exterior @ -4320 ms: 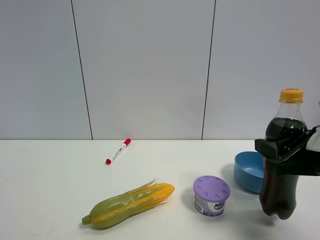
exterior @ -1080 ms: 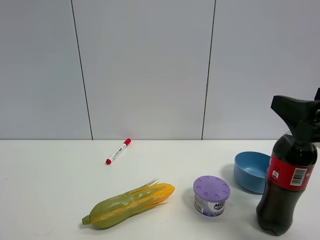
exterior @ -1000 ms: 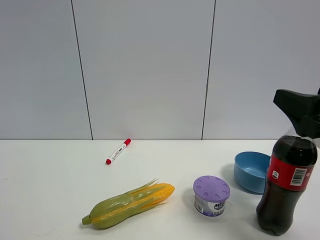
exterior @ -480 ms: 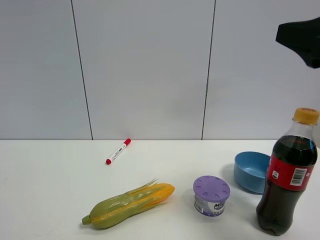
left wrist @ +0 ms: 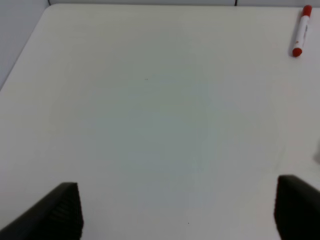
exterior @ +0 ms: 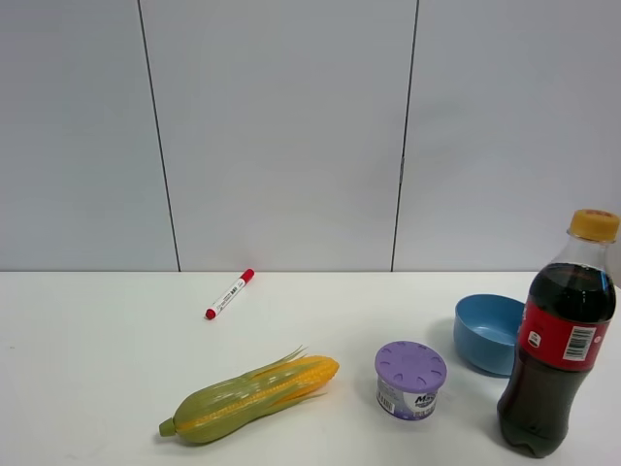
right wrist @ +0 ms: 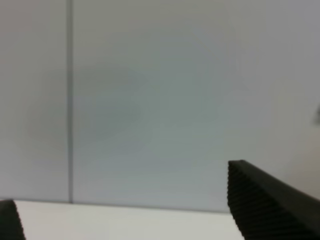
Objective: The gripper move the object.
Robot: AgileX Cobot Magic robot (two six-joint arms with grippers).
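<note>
The cola bottle [exterior: 558, 359], with dark liquid, a red label and a yellow-orange cap, stands upright on the white table [exterior: 87, 369] at the front right, and nothing holds it. No gripper shows in the exterior high view. In the right wrist view my right gripper [right wrist: 120, 190] is open and empty, with its black jaws wide apart; it faces the grey wall above the table's far edge, and the bottle is not in that view. In the left wrist view my left gripper [left wrist: 177, 200] is open and empty over bare table.
A blue bowl [exterior: 488, 333] sits just behind and left of the bottle. A purple-lidded tub [exterior: 410, 379] stands left of the bottle. A green-yellow corn cob [exterior: 247, 396] lies at front centre. A red-capped marker [exterior: 229, 293] lies near the wall and also shows in the left wrist view [left wrist: 301, 31].
My right gripper let go of the bottle, rose past its cap and left the exterior view at the top right. The bottle stays upright where it was set down.
</note>
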